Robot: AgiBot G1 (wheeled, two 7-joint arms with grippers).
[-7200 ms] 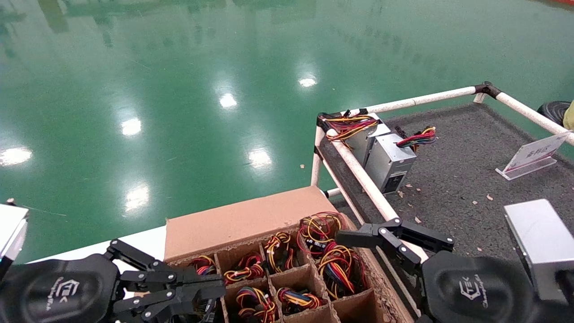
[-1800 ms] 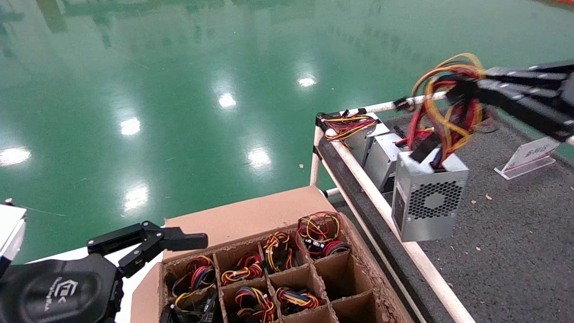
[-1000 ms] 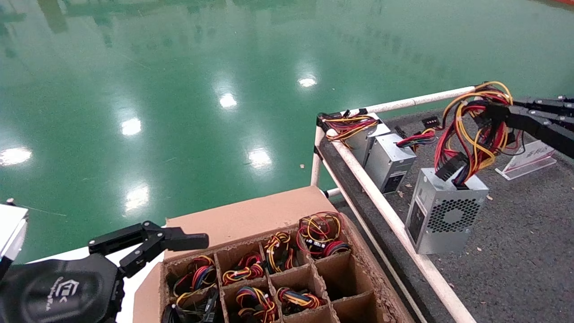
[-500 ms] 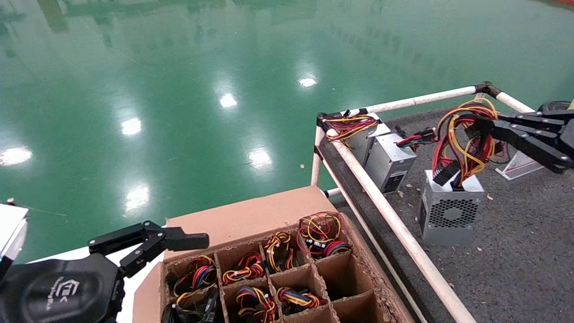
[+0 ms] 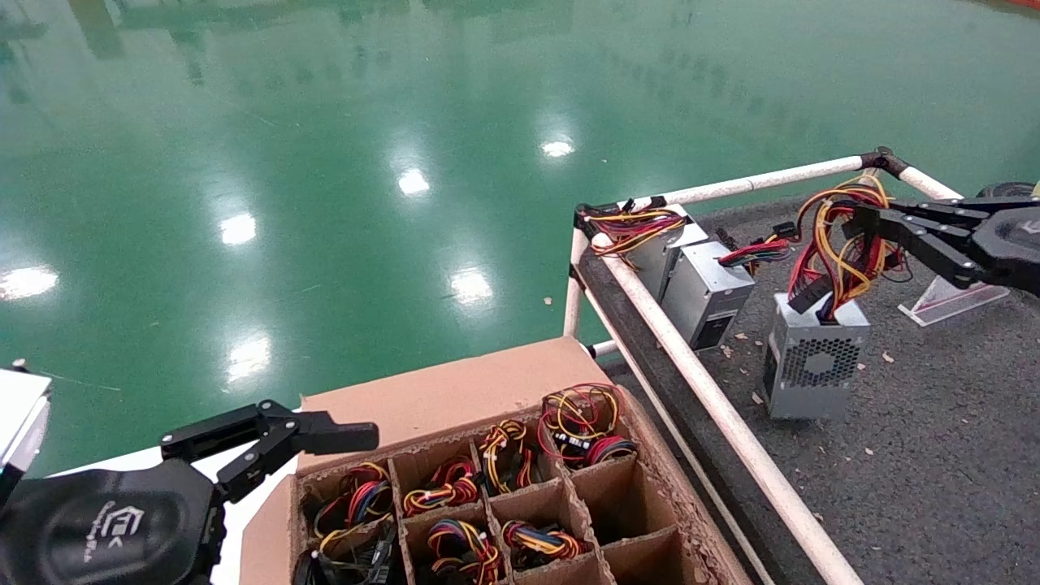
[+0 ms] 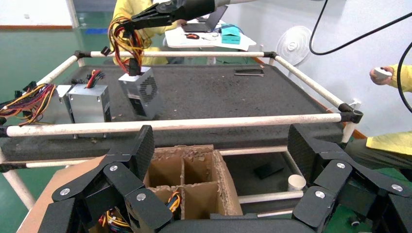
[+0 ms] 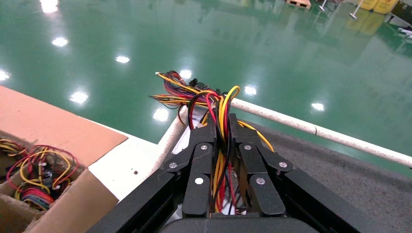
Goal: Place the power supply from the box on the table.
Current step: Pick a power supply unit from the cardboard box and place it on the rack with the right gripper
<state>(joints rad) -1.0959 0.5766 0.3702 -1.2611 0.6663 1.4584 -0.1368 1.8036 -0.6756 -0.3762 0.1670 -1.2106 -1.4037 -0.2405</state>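
Note:
The power supply point(image 5: 812, 366), a silver-grey brick with a round fan grille, hangs above the dark grey table point(image 5: 910, 471), just inside its near rail. Its loose bundle of red, yellow and black wires point(image 5: 845, 244) rises from its top. My right gripper point(image 5: 863, 218) is shut on those wires point(image 7: 214, 97) above the brick. From the left wrist view, the power supply point(image 6: 141, 90) hangs under the right gripper point(image 6: 130, 22). My left gripper point(image 6: 222, 150) is open and holds nothing, beside the brown box point(image 5: 439, 398) at its left edge.
Two other silver supplies point(image 5: 691, 276) lie at the table's far left corner. A white pipe rail point(image 5: 715, 406) runs between box and table. Several box cells hold wire bundles point(image 5: 455, 487); the right cells point(image 5: 626, 504) are vacant. A clear sign holder point(image 5: 951, 296) stands at the right.
My right gripper lifted the power supply out of the box by its wires, carried it over the rail and held it above the table. The left gripper opened and stayed by the box.

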